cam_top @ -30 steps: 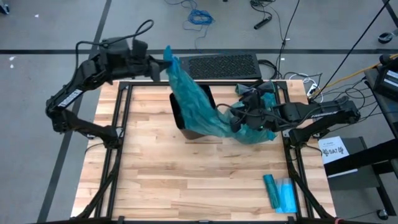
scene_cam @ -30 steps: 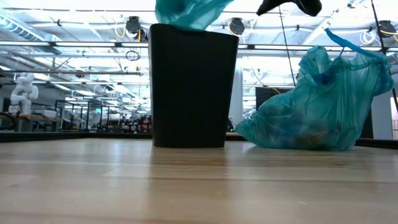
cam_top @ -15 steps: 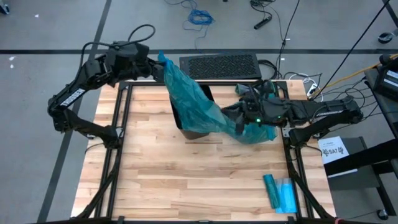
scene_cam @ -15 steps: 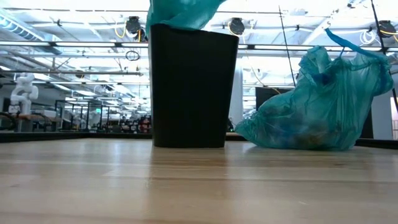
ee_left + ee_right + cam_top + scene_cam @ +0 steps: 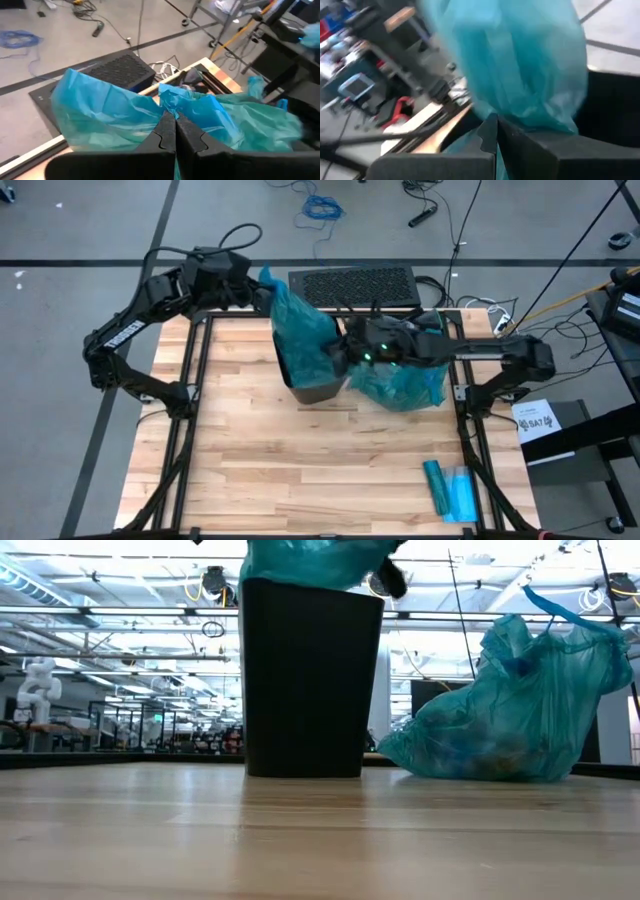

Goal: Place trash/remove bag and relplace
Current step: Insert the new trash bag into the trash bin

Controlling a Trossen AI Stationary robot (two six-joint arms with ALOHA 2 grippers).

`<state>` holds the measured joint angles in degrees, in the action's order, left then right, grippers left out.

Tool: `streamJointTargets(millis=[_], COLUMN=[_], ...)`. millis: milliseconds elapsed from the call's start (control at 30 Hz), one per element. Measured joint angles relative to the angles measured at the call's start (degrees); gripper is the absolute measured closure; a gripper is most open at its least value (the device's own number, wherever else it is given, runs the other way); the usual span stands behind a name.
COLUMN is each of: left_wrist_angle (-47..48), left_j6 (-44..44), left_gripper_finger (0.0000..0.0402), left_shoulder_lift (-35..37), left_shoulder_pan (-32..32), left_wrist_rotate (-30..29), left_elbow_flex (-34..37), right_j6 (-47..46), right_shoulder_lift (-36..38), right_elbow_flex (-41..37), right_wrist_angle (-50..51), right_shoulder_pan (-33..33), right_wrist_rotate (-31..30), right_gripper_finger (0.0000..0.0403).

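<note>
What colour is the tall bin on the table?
Black; the tall plastic bin shows best in the low view.

The near half of the bench (image 5: 300, 470) lies bare wood — open passage across it, save at the near right corner, where a flat teal packet (image 5: 450, 488) lies. At the far middle stands the black bin (image 5: 308, 680); a fresh teal bag (image 5: 300, 330) is draped over its mouth, so entry from above is blocked. The left end effector (image 5: 262, 292), pinched shut on that bag, fills the space just beyond the bin's far left rim, and the right end effector (image 5: 335, 355), also closed on it, sits at the bin's right rim. Just right of the bin the full teal bag (image 5: 510, 710) rests on the bench, with a narrow gap between the two.
</note>
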<state>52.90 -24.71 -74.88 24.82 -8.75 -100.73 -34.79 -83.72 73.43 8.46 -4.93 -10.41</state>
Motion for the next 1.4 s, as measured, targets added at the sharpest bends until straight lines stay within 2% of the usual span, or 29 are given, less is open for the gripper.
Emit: streamJointTargets(millis=[133,267,333,567,800,967,1067,1200,1300,1400], left_wrist_angle=[-1.6,-3.3,-3.5,-3.5,-3.5,-3.5,-3.5,-2.7,-2.4,-2.4], left_j6=[0.0,0.1,0.1,0.3,1.4,1.3,1.3,1.5,1.7,1.7], left_gripper_finger=[0.0402,0.0402,0.0402,0.0402,0.0402,0.0402,0.0402,0.0402,0.0402,0.0402], left_shoulder_lift=[0.0,0.0,0.0,0.0,0.0,0.0,0.0,0.0,0.0,0.0], left_shoulder_pan=[-1.7,-3.4,-4.0,-5.9,-7.4,-7.5,-7.5,-7.5,-7.5,-7.5], left_wrist_rotate=[0.6,1.0,1.2,1.2,2.0,2.3,2.3,1.5,0.0,-1.6], left_elbow_flex=[0.0,0.0,0.0,0.0,0.0,0.0,0.0,0.0,0.0,0.0], right_j6=[0.0,2.5,4.2,3.4,7.0,3.0,3.9,5.4,4.5,5.6], right_shoulder_lift=[-3.5,-8.1,-10.4,-17.4,-18.2,-18.3,-18.1,-15.1,-12.1,-8.9], right_elbow_flex=[0.6,5.2,9.1,20.2,26.1,26.5,26.5,26.5,26.6,26.5], right_wrist_angle=[-8.0,-14.7,-12.0,13.2,15.8,23.4,24.0,23.6,27.4,30.2], right_shoulder_pan=[-2.3,-2.8,-2.6,-2.7,-3.1,-5.3,-5.2,-3.8,-3.6,-3.0], right_wrist_rotate=[0.6,5.1,7.0,7.8,8.0,11.9,13.5,13.6,13.5,10.0], right_gripper_finger=[0.0403,0.0403,0.0403,0.0403,0.0403,0.0403,0.0403,0.0403,0.0403,0.0403])
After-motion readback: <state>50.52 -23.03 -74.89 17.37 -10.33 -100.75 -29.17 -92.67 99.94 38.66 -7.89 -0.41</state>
